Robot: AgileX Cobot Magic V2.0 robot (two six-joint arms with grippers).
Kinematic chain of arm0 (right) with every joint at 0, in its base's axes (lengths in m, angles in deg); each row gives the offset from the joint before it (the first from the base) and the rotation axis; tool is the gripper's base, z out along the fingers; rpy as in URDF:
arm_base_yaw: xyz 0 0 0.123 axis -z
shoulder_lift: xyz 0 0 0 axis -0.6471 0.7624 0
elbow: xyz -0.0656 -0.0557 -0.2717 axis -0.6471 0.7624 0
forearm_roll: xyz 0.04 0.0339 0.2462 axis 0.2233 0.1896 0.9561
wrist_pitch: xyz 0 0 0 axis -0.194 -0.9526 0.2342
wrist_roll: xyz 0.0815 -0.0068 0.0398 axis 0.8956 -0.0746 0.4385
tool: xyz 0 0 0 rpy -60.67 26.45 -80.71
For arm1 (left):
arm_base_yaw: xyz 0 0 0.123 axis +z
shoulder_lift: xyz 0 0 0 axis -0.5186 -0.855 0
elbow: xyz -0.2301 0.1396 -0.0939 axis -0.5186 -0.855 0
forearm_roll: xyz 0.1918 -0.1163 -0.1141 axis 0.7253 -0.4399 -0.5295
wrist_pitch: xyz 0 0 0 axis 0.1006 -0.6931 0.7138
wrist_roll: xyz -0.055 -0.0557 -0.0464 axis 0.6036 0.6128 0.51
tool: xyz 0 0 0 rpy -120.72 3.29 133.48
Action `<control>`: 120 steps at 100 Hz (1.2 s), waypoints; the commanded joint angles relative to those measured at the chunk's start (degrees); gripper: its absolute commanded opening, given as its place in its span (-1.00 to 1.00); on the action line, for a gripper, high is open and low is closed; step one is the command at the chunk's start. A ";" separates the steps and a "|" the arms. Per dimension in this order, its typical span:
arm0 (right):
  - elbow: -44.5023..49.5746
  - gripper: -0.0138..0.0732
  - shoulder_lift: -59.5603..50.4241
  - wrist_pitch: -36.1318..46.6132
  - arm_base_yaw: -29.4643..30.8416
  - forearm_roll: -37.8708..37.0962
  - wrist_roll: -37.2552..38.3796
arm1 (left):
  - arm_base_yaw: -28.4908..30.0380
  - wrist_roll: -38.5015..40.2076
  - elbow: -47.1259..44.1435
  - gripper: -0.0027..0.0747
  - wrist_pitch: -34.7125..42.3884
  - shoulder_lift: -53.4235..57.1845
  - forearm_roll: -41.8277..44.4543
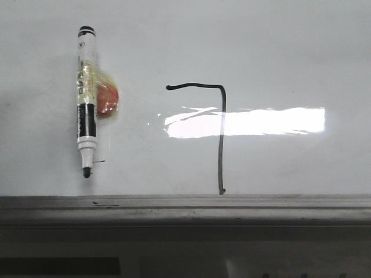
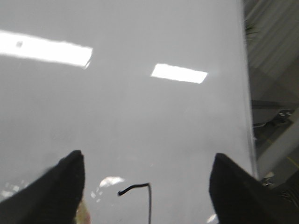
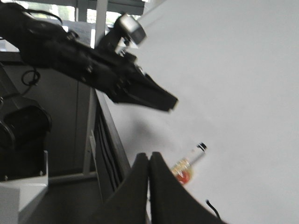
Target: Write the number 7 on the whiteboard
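Glossy white fills the front view: the whiteboard (image 1: 290,52) lies flat, its grey edge rail along the near side and a bright glare patch right of centre. The number 7 (image 1: 221,139) is already drawn near the middle, its downstroke reaching almost to the rail. A marker (image 1: 86,98) lies to the left, well apart from the digit, uncapped tip toward the rail, with an orange lump taped to its side. No arm shows here.

From the left wrist, the left gripper (image 2: 147,186) hangs above the board with its fingers spread wide and nothing between them; the digit's top stroke shows between the tips.

From the right wrist, the right gripper (image 3: 149,186) has its fingers pressed together, holding nothing I can see. The left arm reaches over the board beyond it.

Judging from this, the writing looks done. The risk is a low retreat dragging a finger through wet ink, or nudging the loose marker so its bare tip marks the board.
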 commanded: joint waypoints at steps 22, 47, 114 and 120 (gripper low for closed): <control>9.48 -0.78 -10.92 -3.88 0.32 -21.04 13.46 | 0.12 -0.17 -3.70 -0.98 -12.80 14.60 19.69; 16.42 -0.78 -19.20 -5.65 0.32 -23.77 20.57 | 0.12 -0.17 -7.66 -0.98 -13.84 17.43 19.78; 16.56 -0.78 -19.66 -5.65 0.32 -23.64 20.57 | 0.12 -0.17 -8.94 -0.98 -14.72 17.33 19.15; 16.56 -0.78 -19.66 -5.65 0.32 -23.64 20.57 | 0.12 -0.17 -9.70 -0.98 -14.41 17.61 18.49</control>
